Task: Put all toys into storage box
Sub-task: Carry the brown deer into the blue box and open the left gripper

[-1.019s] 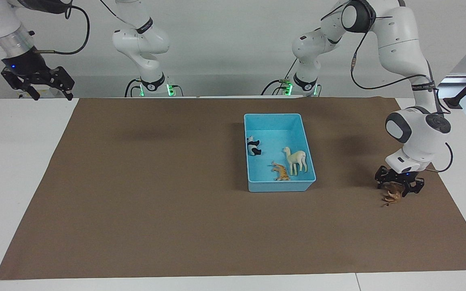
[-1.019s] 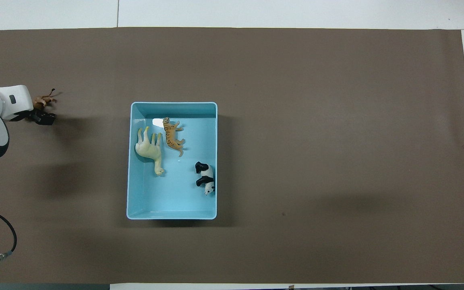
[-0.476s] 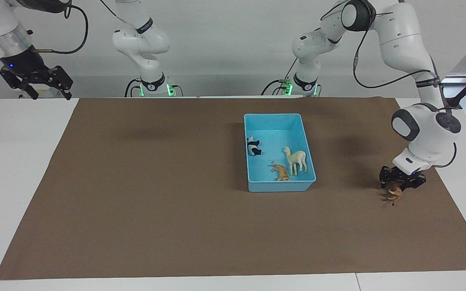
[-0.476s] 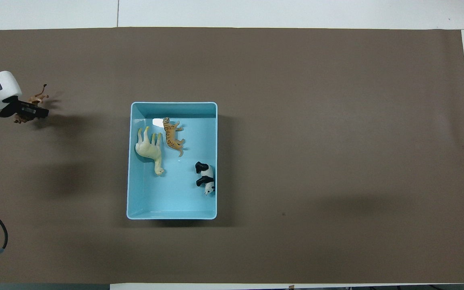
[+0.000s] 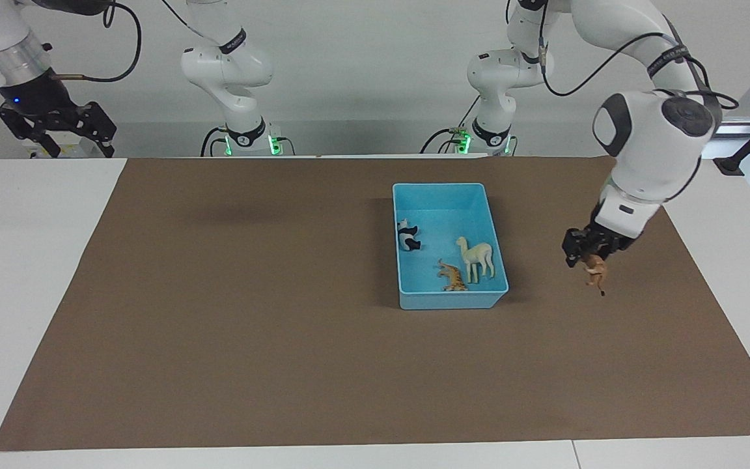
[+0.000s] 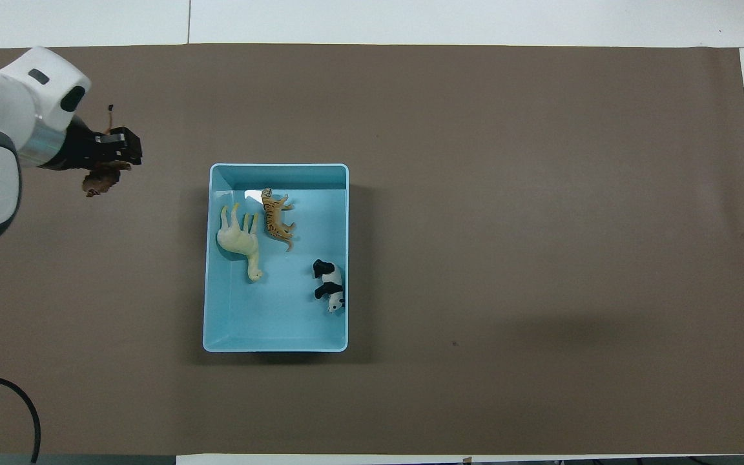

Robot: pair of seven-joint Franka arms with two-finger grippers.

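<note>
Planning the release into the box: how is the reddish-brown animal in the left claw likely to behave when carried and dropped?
The reddish-brown animal hangs from the left claw keeping its shape, so it is probably stiff. It looks small and likely light. Gripped around its middle with its legs dangling, it may pivot, and it could land on its side in the storage box, like the tiger.

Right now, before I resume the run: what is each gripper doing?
Left gripper: shut on the reddish-brown animal, lifted over the mat beside the storage box.
Right gripper: open, empty, waiting raised at the right arm's end.
</note>
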